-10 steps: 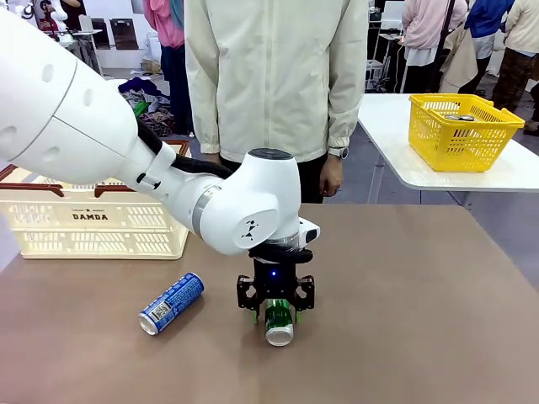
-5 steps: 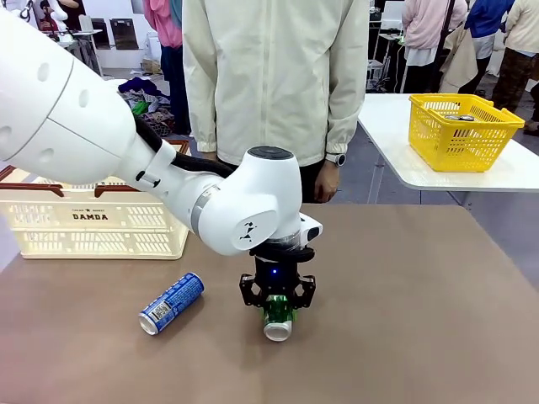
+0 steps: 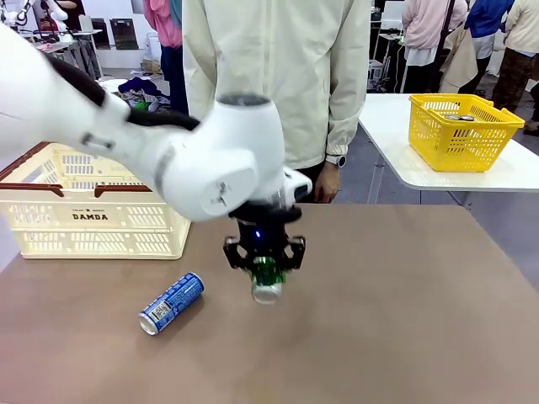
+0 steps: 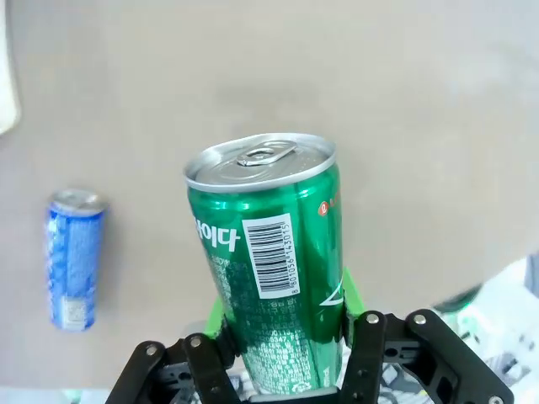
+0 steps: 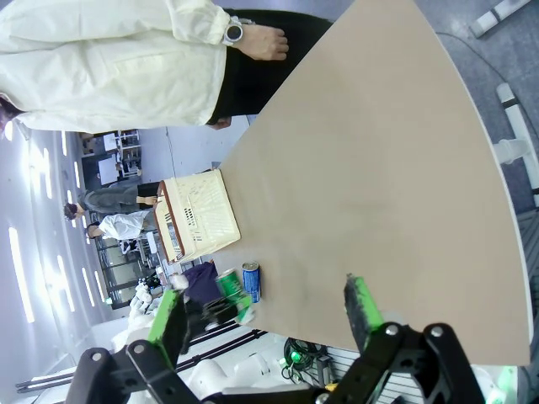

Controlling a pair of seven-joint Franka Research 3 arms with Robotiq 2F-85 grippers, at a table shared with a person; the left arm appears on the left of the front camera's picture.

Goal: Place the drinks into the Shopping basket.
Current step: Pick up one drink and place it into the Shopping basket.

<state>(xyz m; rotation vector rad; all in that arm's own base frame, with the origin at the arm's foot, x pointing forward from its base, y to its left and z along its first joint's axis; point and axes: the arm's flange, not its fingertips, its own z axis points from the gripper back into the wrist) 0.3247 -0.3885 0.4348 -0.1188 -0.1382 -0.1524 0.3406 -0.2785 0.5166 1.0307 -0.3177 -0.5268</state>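
Observation:
My left gripper (image 3: 264, 263) is shut on the green can (image 3: 267, 281) and holds it above the middle of the brown table. Seen from the left wrist, the green can (image 4: 269, 278) sits between the green pads (image 4: 216, 312), silver top pointing away from the wrist. The blue can (image 3: 172, 303) lies on its side on the table, left of the gripper; it also lies at the left as the blue can (image 4: 74, 257). The cream Shopping basket (image 3: 93, 217) stands at the table's left. My right gripper (image 5: 265, 311) is open and holds nothing, far from the cans.
A person in a pale jacket (image 3: 274, 76) stands at the table's far side, a hand (image 3: 327, 178) hanging at the edge. A yellow basket (image 3: 463, 130) sits on a separate white table at the back right. The right half of the brown table is bare.
My left gripper closed on the green can and lifted it off the table, drifting slightly left. The blue can has not moved.

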